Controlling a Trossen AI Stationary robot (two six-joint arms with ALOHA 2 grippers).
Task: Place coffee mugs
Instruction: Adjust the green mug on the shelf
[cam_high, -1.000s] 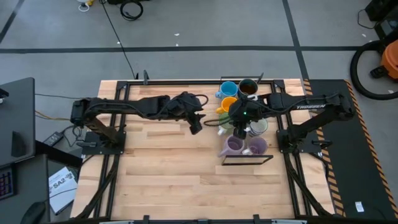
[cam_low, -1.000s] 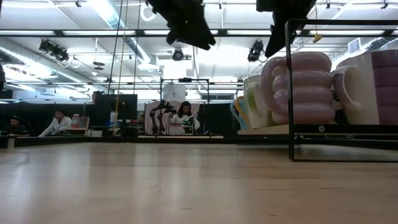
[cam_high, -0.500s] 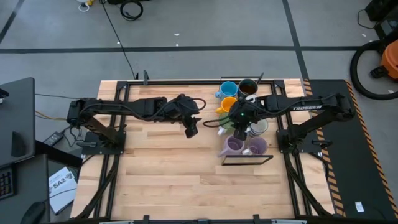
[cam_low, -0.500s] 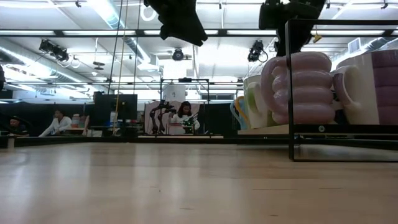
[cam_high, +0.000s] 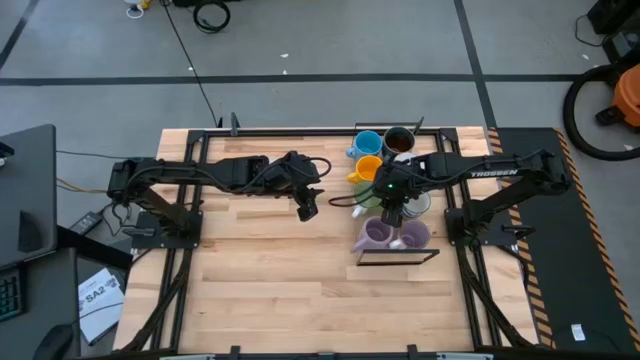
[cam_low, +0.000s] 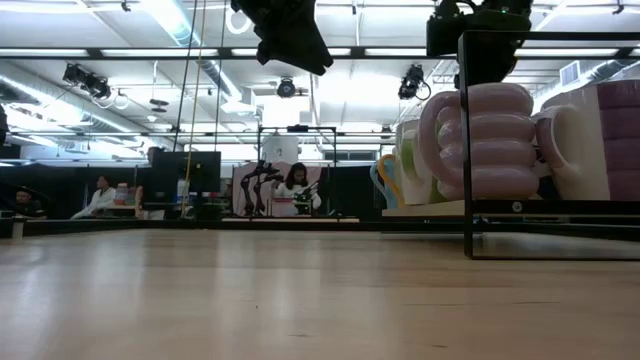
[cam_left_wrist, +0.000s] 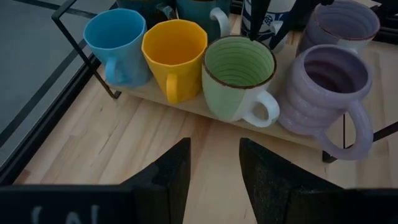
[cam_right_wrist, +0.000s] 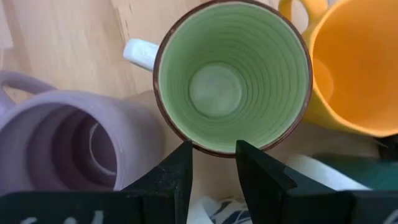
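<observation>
Several mugs stand upright on a wooden tray with a black wire frame (cam_high: 398, 258) at the table's right middle. From the left wrist I see the blue mug (cam_left_wrist: 115, 43), orange-yellow mug (cam_left_wrist: 173, 56), green mug (cam_left_wrist: 239, 74), ribbed purple mug (cam_left_wrist: 323, 93) and a second purple mug (cam_left_wrist: 345, 25). The dark brown mug (cam_high: 398, 142) stands at the far end. My right gripper (cam_right_wrist: 214, 177) is open, pointing down over the green mug (cam_right_wrist: 233, 81), above its rim. My left gripper (cam_left_wrist: 214, 177) is open, hanging in the air left of the tray.
The white mug (cam_high: 415, 205) sits at the tray's right side, beside my right gripper (cam_high: 392, 208). Bare wooden table (cam_high: 270, 280) stretches left of and nearer than the tray. The frame's upright bars (cam_low: 466, 150) rise around the mugs. People sit in the room beyond the table.
My right gripper has shifted a little toward the table's right and near edge, over the mugs, and has turned more upright. My left gripper has drawn back slightly toward the table's left. The mugs have stayed where they were.
</observation>
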